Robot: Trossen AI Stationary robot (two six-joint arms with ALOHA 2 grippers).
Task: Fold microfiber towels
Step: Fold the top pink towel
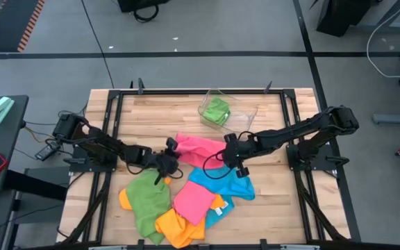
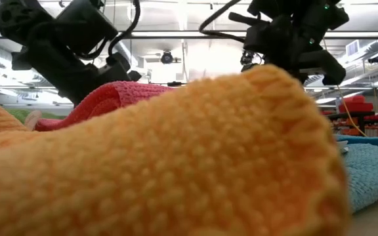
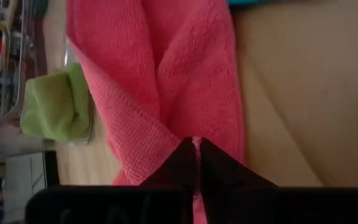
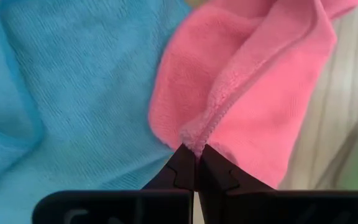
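**Both hands pinch one pink towel at mid-table**

While the left arm reaches in from the table's left edge, its left hand (image 1: 169, 157) sits pressed together on the left corner of the pink towel (image 1: 198, 149), the cloth caught between the two dark fingers (image 3: 179, 163) in the left wrist view. Below that hand, toward the near edge, lies a crumpled green towel (image 1: 146, 201) with an orange towel (image 1: 176, 229) poking out beside and under it. A second pink towel (image 1: 194, 200) rests on top of the heap just right of the green one, and a sky-blue towel (image 1: 231, 189) spreads beneath it toward the right. The held pink towel stretches across the middle of the wooden table (image 1: 276, 208), between the two hands. Behind it, near the far edge, a clear plastic tray (image 1: 245, 111) holds another green towel (image 1: 216, 110), folded. On the right, the right hand (image 1: 233, 158) is closed on the pink towel's other end; the right wrist view shows the hem nipped at the fingertips (image 4: 182, 168), with the blue cloth lying just beside it. In the low view an orange cloth fills nearly everything in front.
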